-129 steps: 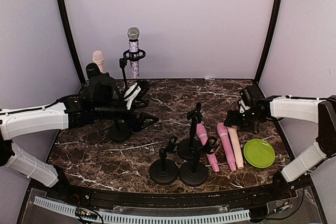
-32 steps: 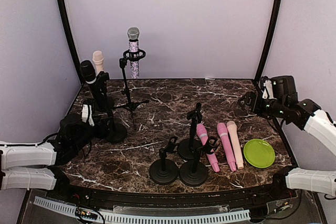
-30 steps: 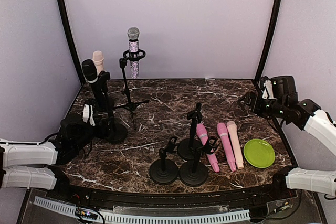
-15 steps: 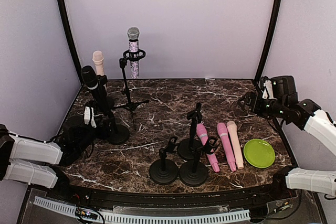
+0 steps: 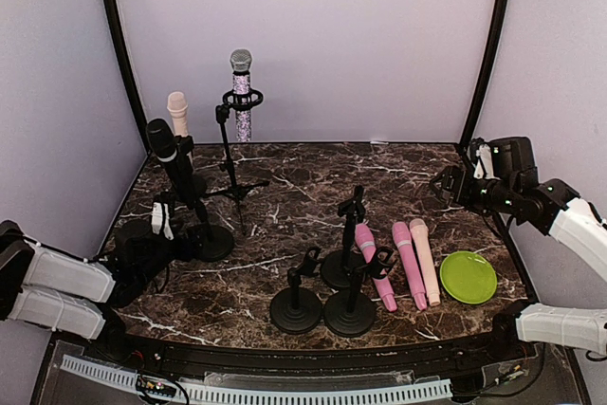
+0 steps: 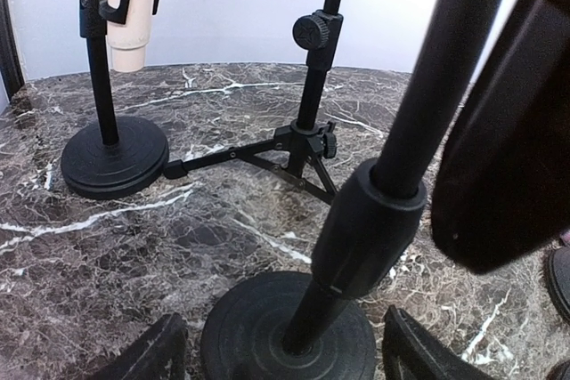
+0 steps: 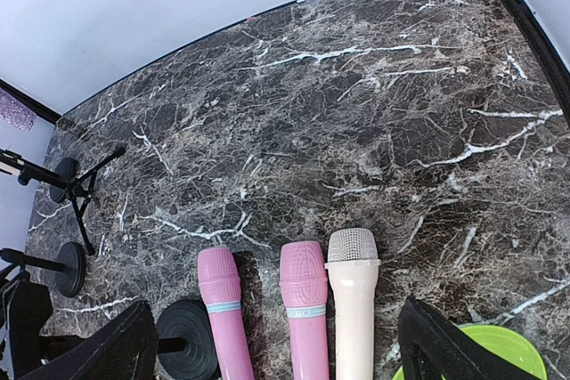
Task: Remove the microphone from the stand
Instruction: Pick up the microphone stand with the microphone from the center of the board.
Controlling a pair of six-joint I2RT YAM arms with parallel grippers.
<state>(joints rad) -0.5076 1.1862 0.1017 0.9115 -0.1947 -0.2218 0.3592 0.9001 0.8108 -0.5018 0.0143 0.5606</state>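
A black microphone (image 5: 166, 154) sits tilted in the clip of a round-based stand (image 5: 214, 242) at the left of the table. My left gripper (image 5: 185, 244) lies low beside that base, open. In the left wrist view its fingertips (image 6: 151, 358) flank the base (image 6: 267, 327) with small gaps, the left gripper (image 6: 285, 364) centred on it. The stand's pole (image 6: 392, 157) rises up, and the microphone's dark body (image 6: 508, 157) fills the right side. My right gripper (image 5: 446, 182) hovers open at the back right. In its own view the right gripper (image 7: 276, 349) hangs above microphones lying flat.
A glittery microphone (image 5: 242, 92) on a tripod stand and a cream microphone (image 5: 177, 111) on another stand are behind. Two pink microphones (image 5: 377, 267) and a cream one (image 5: 425, 258) lie by a green plate (image 5: 468, 277). Three bare short stands (image 5: 322, 301) cluster at front centre.
My left gripper's jaws have narrowed slightly around the stand's base and the left arm has sunk back toward the left edge. The right arm has risen.
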